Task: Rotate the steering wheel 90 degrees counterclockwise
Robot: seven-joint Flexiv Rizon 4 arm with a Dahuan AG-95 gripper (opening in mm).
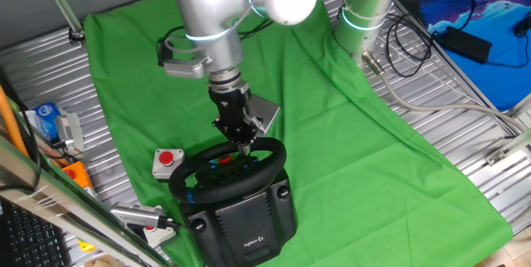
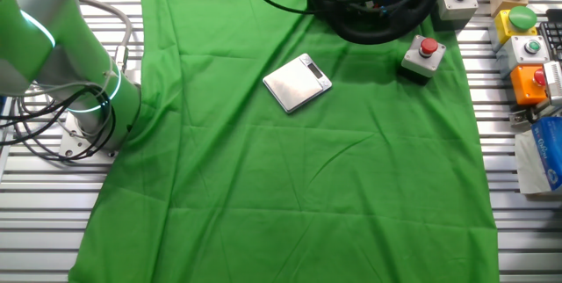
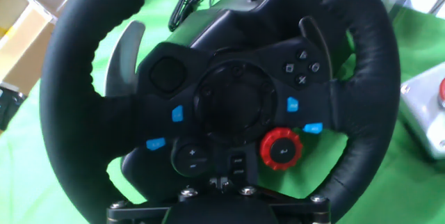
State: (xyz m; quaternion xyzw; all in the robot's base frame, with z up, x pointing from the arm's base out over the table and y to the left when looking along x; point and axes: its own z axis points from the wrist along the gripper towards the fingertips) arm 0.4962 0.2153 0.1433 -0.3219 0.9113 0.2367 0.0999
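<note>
The steering wheel [image 1: 228, 170] has a black rim, red and blue hub buttons and a dark grey base [image 1: 245, 221] with a small white logo. It stands at the near edge of the green cloth [image 1: 332, 134]. My gripper [image 1: 245, 141] comes down over the far part of the rim and is shut, not holding it. In the hand view the wheel [image 3: 229, 106] fills the frame, its hub tilted, with the red dial [image 3: 281, 149] at lower right. The rim's lowest part is hidden behind my gripper body, and the closed fingertips show at the bottom centre. In the other fixed view only a black edge of the wheel [image 2: 373, 32] shows under the arm.
A small white box with a red button [image 1: 168, 161] sits left of the wheel and also shows in the other fixed view [image 2: 424, 54]. A silver scale [image 2: 297, 81] lies on the cloth behind the wheel. More button boxes [image 2: 522, 50] stand at the edge. A second arm's base [image 1: 369, 6] stands at the back.
</note>
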